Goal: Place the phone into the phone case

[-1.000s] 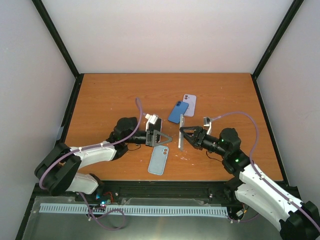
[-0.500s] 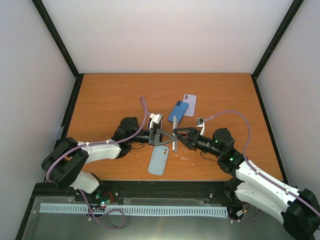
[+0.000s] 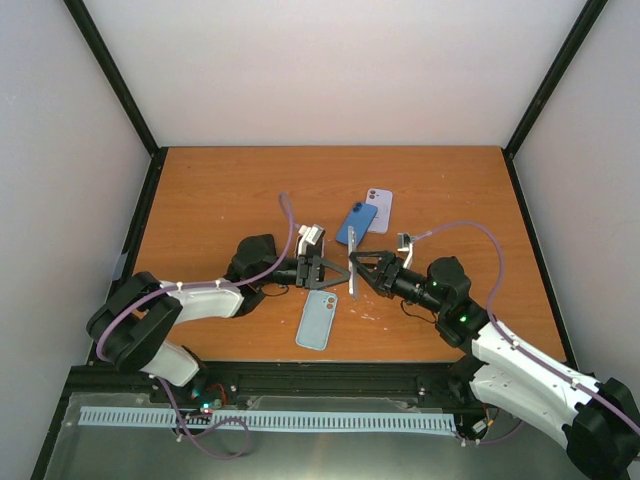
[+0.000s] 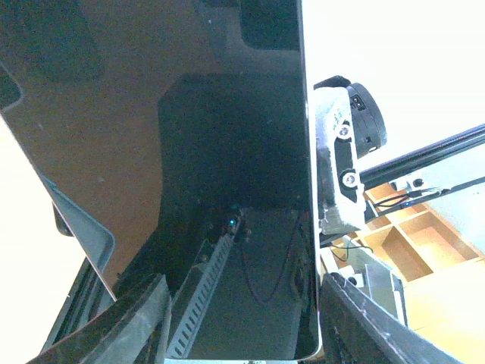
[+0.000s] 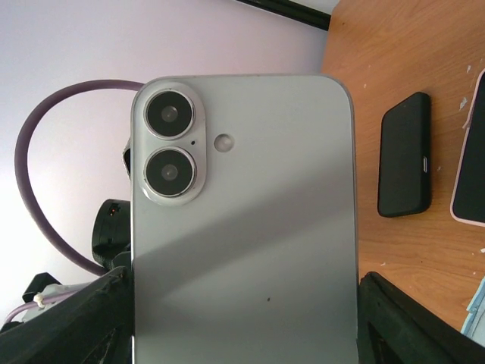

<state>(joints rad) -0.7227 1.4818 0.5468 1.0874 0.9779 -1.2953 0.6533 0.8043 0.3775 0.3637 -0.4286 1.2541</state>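
Note:
A grey phone (image 3: pixel 350 272) with two rear lenses is held upright on edge above the table between my two grippers. My right gripper (image 3: pixel 360 272) is shut on it across its width; its grey back (image 5: pixel 242 250) fills the right wrist view. My left gripper (image 3: pixel 334 272) is half open, its fingertips at the phone's black screen (image 4: pixel 227 189). The light blue phone case (image 3: pixel 317 320) lies flat on the table just below the grippers, and its corner shows in the left wrist view (image 4: pixel 85 236).
A blue phone (image 3: pixel 357 223) and a lilac one (image 3: pixel 377 208) lie on the wooden table (image 3: pixel 220 200) behind the grippers. The right wrist view shows a dark phone-shaped item (image 5: pixel 405 155) and a pink-edged one (image 5: pixel 471 152) on the table.
My right gripper carried the upright phone leftwards. My left gripper moved right to meet it, and its fingers are now at the phone's screen side.

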